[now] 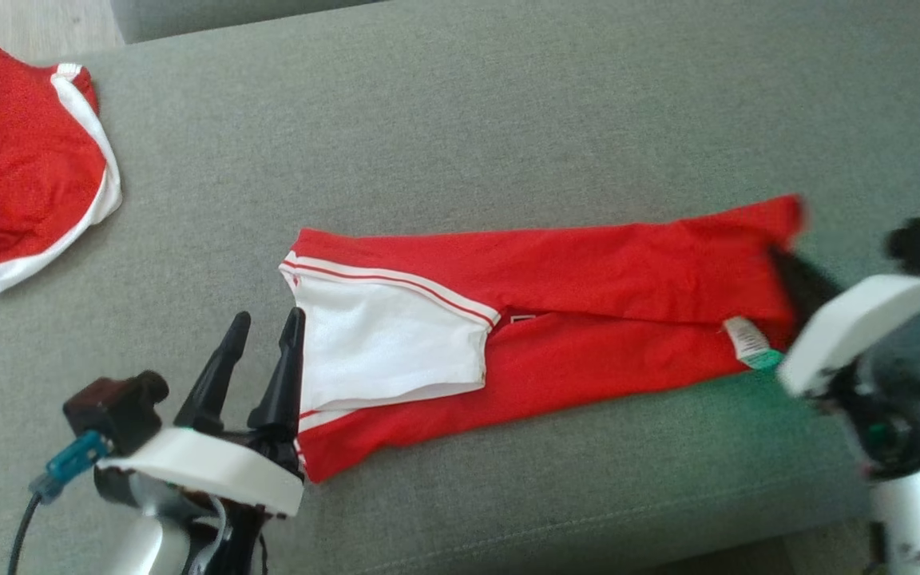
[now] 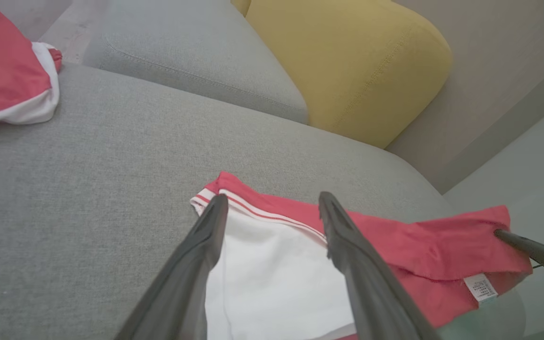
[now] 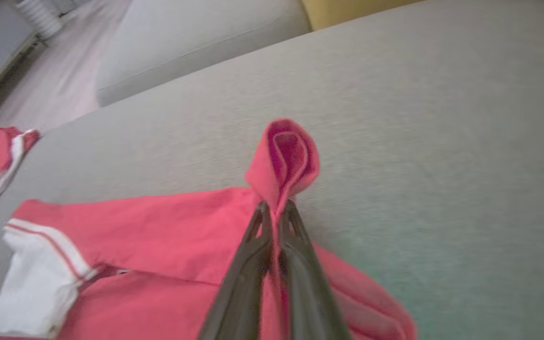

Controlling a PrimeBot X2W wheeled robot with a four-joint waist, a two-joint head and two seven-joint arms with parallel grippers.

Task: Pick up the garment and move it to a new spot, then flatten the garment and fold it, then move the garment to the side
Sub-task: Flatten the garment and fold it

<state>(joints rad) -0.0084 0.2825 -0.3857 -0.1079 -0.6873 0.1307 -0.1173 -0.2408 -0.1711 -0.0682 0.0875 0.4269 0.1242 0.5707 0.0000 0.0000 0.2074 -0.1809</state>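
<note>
The red garment (image 1: 588, 271) lies stretched on the grey sofa cushion (image 1: 460, 120), from 8 to 3 o'clock in the head view. At 3 o'clock the right end effector (image 3: 276, 208) is clamped tight on a fold of its red end. At 8 o'clock the left end effector (image 1: 267, 319) stands spread wide at the edge of its white panel (image 1: 380, 343).

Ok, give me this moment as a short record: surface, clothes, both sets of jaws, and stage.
surface: grey sofa
garment: red with a white panel, lying long and narrow, label showing near its right end
second garment: red and white, bunched at far left
left jaws: open, at the garment's white end; contact unclear
right jaws: shut on a pinch of the garment's red end
stage: right end gripped, left end not yet gripped
</note>
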